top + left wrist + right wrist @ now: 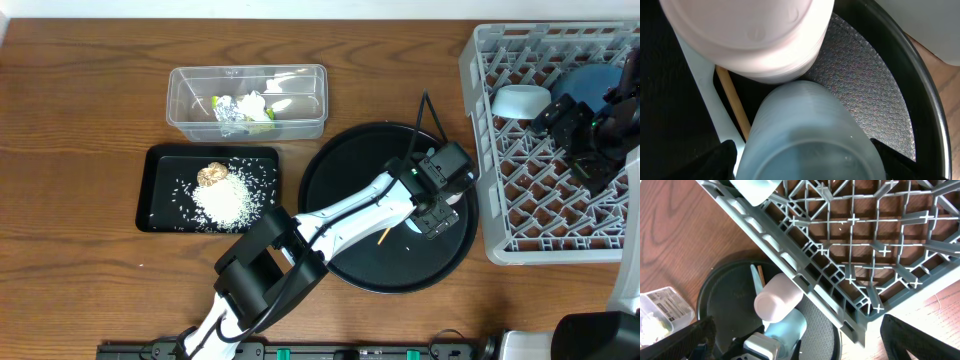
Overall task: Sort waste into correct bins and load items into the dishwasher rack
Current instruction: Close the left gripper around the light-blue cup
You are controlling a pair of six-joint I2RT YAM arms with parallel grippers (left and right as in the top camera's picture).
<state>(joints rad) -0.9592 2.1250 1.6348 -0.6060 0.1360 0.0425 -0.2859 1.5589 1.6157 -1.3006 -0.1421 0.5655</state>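
The left gripper [437, 210] has its wide-spread jaws straddling the pale blue cup [805, 135] lying on the round black tray [340, 190], contact unclear, presumably to carry it to the dishwasher rack [530, 200], where the right gripper [572, 125] hovers, jaws spread and empty.

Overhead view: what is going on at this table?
The left gripper is over the round black tray, around a pale blue cup; whether it grips is unclear. The right gripper hangs open over the dishwasher rack, which holds a bowl and a blue plate. Wrappers lie in the clear tub, rice in the shallow black tray.
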